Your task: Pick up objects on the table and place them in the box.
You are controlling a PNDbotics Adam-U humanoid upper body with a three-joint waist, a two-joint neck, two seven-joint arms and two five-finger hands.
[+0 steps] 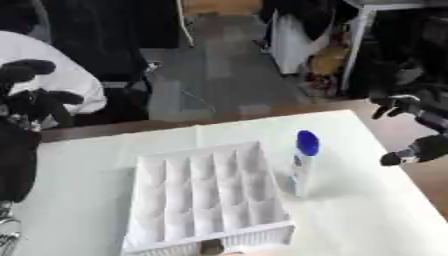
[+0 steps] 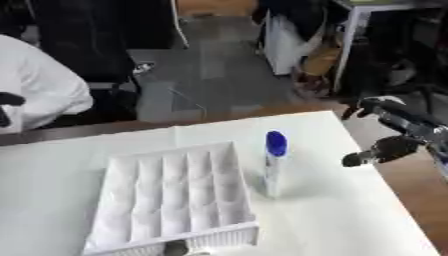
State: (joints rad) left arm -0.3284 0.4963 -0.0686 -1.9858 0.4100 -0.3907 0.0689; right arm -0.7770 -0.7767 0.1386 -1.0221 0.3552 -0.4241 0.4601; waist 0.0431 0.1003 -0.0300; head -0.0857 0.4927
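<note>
Your left hand (image 1: 31, 100) is cut by the picture's left edge. A small dark thing (image 2: 176, 247) at the box's (image 2: 157, 200) near wall is too blurred to identify.

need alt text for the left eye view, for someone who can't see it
A white box of empty compartments sits on a white table, with a blue-capped bottle standing upright just right of it. The right hand hovers open by the table's right edge, and the left hand is raised at the left edge.
</note>
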